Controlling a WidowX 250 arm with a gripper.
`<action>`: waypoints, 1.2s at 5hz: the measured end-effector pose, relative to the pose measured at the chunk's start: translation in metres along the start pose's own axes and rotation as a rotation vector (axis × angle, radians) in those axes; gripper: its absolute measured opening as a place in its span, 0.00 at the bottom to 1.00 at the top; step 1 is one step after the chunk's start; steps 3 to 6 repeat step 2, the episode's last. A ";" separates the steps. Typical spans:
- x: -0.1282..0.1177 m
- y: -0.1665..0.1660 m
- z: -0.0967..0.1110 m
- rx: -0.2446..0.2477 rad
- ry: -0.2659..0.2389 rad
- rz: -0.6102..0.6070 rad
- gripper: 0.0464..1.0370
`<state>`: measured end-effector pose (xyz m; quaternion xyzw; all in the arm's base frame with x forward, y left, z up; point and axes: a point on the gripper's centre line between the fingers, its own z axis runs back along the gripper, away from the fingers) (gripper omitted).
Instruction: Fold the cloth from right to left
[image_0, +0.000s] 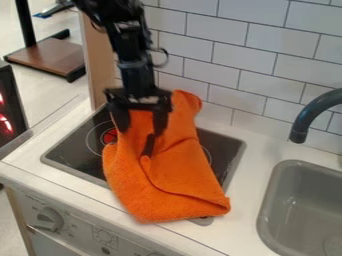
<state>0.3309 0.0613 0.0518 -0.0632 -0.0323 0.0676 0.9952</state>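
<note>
Jaws (141, 128) wide at the upper part of the orange cloth (177, 177), which lies rumpled beneath and in front of them across the black stovetop (70, 152); risk: closing here may pinch several overlapping layers and bunch the fold.

No txt/nos. legible; marks (105, 236) on ctrl panel (81, 234) too small.
</note>
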 end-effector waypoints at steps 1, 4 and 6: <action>0.002 -0.001 0.020 -0.035 -0.013 0.001 0.97; 0.005 -0.007 0.037 -0.069 -0.038 -0.024 0.96; 0.005 -0.007 0.037 -0.069 -0.038 -0.024 0.96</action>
